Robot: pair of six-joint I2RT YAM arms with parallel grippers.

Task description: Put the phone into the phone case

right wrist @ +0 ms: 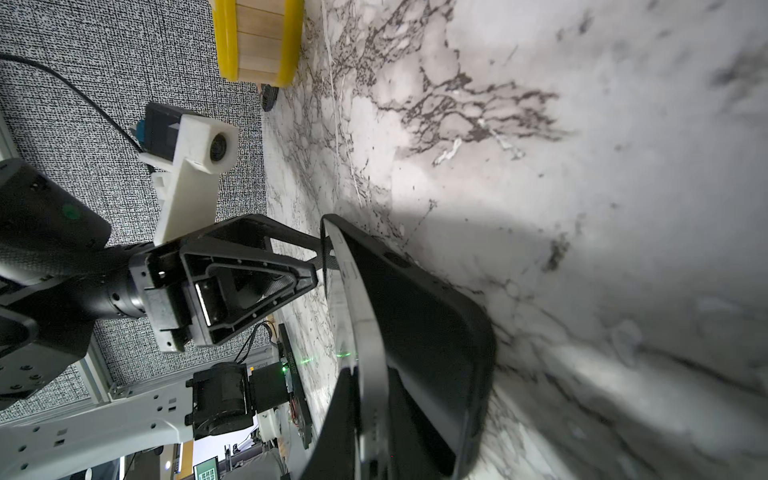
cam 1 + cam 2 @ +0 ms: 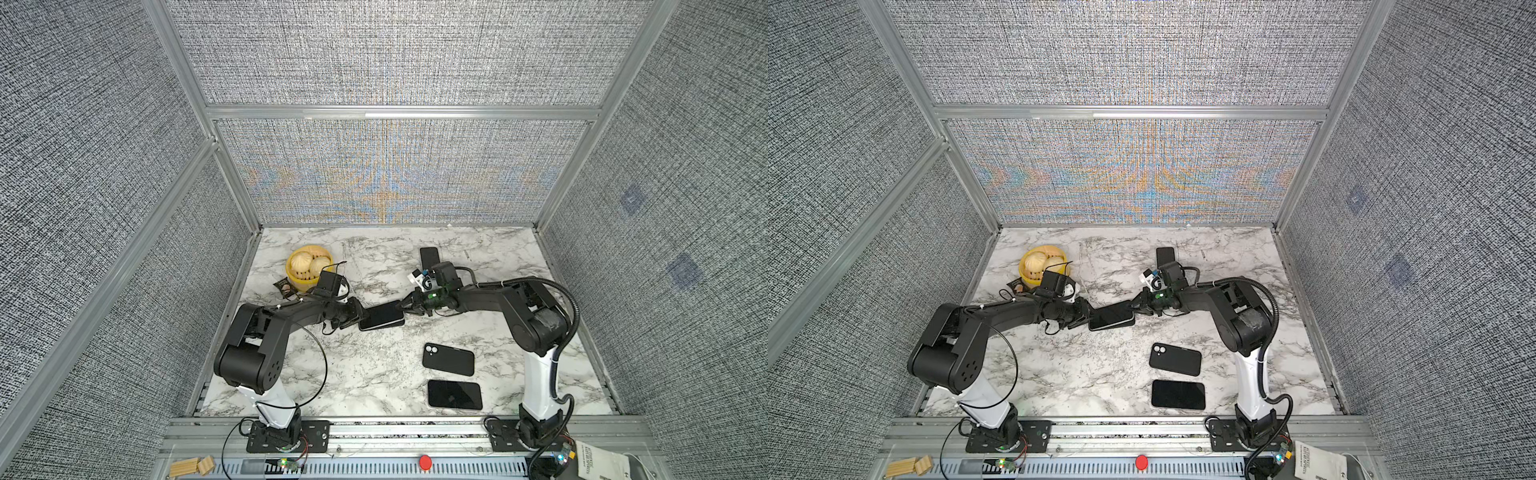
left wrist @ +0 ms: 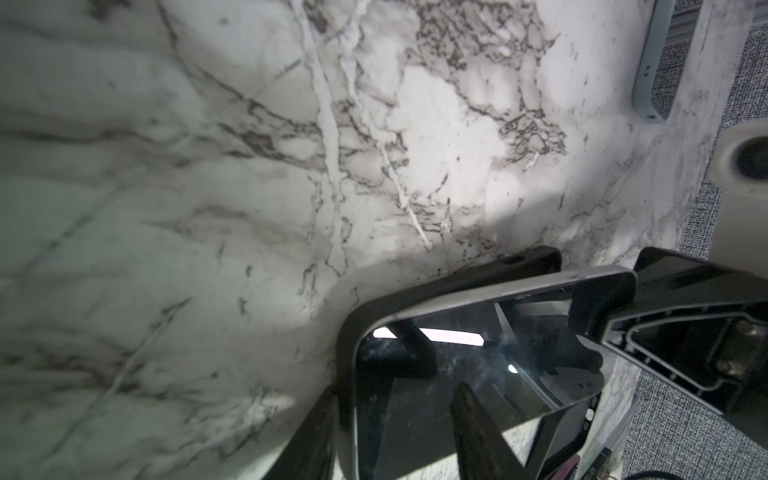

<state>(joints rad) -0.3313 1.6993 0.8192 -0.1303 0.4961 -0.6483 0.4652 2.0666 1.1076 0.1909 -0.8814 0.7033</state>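
A phone [image 2: 384,313] with a silver rim and dark glass lies screen-up in mid-table, partly seated in a black phone case [image 3: 457,282]. In both top views my left gripper [image 2: 357,318] is at its left end and my right gripper [image 2: 402,307] at its right end. In the left wrist view one left finger lies on the screen [image 3: 457,353] and the other outside the case's edge, so the left gripper [image 3: 397,388], part open, straddles that end. The right gripper [image 1: 368,374] is shut on the phone's silver rim [image 1: 361,316]. This end stands raised off the case [image 1: 436,324].
A black cased phone, back up [image 2: 448,359], and another dark phone [image 2: 454,394] lie front right. A further phone [image 2: 429,257] lies behind the right wrist. A yellow steamer with buns [image 2: 309,268] and a dark wrapper [image 2: 284,288] sit back left on the marble table [image 2: 374,374].
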